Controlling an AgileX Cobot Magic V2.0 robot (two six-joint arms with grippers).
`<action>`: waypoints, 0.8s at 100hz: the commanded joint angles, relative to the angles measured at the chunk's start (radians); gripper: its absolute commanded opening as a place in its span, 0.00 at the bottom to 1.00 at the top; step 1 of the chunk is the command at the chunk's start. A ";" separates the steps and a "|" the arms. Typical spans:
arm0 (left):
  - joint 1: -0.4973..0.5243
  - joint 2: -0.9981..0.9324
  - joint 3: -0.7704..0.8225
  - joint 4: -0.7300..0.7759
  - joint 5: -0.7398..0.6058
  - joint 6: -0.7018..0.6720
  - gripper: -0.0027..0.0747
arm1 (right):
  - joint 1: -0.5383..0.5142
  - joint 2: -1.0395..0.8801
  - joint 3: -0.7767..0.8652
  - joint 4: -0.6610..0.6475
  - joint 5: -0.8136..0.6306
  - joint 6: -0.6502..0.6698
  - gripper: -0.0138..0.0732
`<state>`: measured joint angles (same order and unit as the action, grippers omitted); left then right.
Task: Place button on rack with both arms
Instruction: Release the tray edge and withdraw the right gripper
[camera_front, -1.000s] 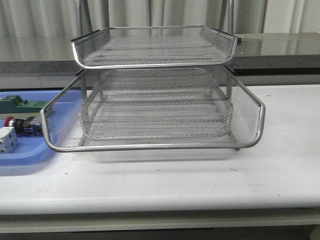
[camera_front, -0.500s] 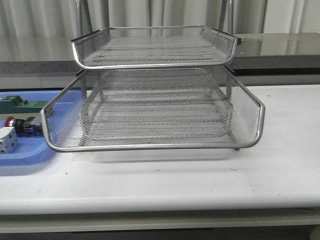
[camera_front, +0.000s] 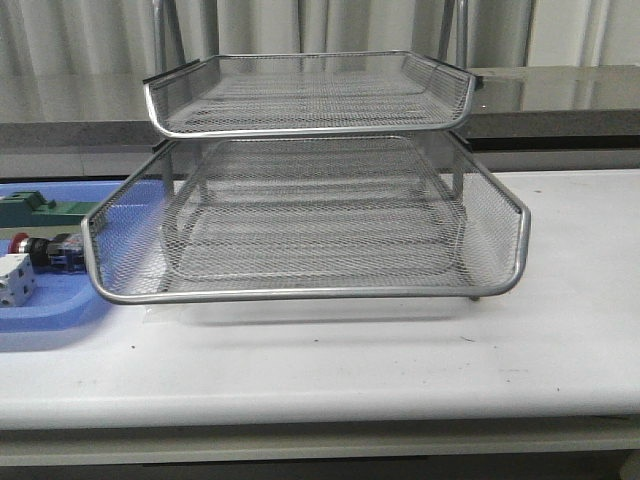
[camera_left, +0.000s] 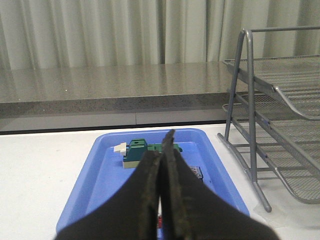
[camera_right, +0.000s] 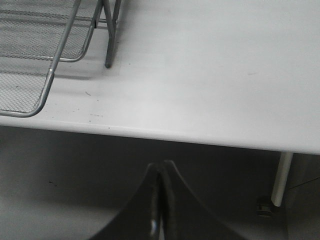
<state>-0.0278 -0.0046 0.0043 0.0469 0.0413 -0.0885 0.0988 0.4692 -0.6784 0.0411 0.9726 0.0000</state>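
The button (camera_front: 44, 250) lies on its side in the blue tray (camera_front: 50, 312) at the table's far left, red head pointing left. The silver wire-mesh rack (camera_front: 305, 292) fills the middle of the table, and its trays hold nothing. Neither gripper shows in the front view. In the left wrist view my left gripper (camera_left: 165, 142) is shut and empty above the blue tray (camera_left: 100, 175). Its fingers hide most of the button, of which only the blue rear end (camera_left: 196, 173) peeks out. My right gripper (camera_right: 161, 165) is shut and empty, out past the table's front edge (camera_right: 200, 135), to the right of the rack (camera_right: 30, 75).
In the blue tray a green and grey block (camera_front: 40, 210) (camera_left: 145, 152) lies behind the button and a white block with dark dots (camera_front: 12, 280) in front of it. A grey counter (camera_front: 560, 95) and curtains run behind the table. A table leg (camera_right: 280, 182) shows below.
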 joint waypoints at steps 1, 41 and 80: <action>0.003 -0.031 0.033 -0.002 -0.089 -0.009 0.01 | 0.000 0.004 -0.033 -0.011 -0.054 0.000 0.08; 0.003 -0.031 0.033 -0.002 -0.089 -0.009 0.01 | 0.000 0.004 -0.033 -0.011 -0.053 0.000 0.08; 0.003 -0.031 0.019 -0.033 -0.110 -0.009 0.01 | 0.000 0.004 -0.033 -0.011 -0.052 0.000 0.08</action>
<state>-0.0278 -0.0046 0.0043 0.0451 0.0278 -0.0885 0.0988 0.4692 -0.6784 0.0411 0.9743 0.0000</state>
